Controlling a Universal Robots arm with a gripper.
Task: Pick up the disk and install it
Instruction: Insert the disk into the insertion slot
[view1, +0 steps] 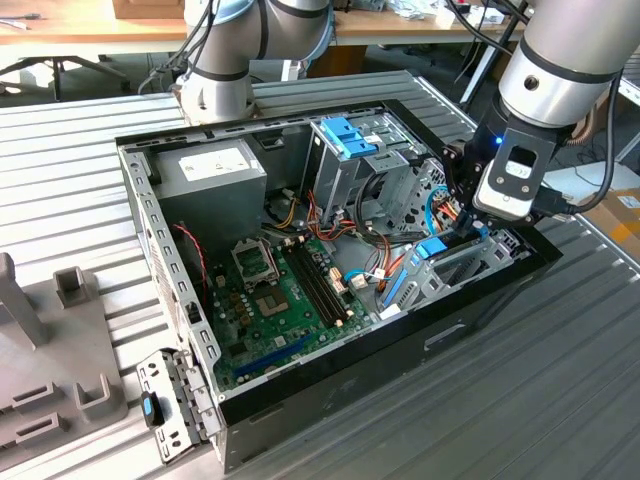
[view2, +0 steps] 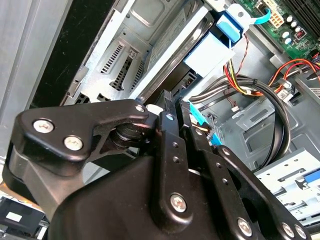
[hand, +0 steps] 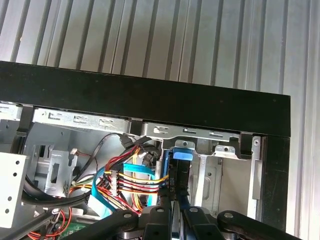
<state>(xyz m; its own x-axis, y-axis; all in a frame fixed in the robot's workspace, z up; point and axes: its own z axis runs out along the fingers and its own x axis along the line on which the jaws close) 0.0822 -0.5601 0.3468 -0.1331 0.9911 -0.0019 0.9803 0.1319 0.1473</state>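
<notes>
In a corner of the case, my claw pinches the disk edge-on: picked up, not yet seated, I judge.

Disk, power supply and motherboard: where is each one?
the disk (hand: 182, 155): first wrist view, its light-blue bracket end.
the power supply (view1: 212, 166): exterior view, its white label.
the motherboard (view1: 243, 305): exterior view, its green board.

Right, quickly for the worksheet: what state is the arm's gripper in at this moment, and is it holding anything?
Gripper: closed on the disk, which it holds edge-on inside the computer case.
</notes>
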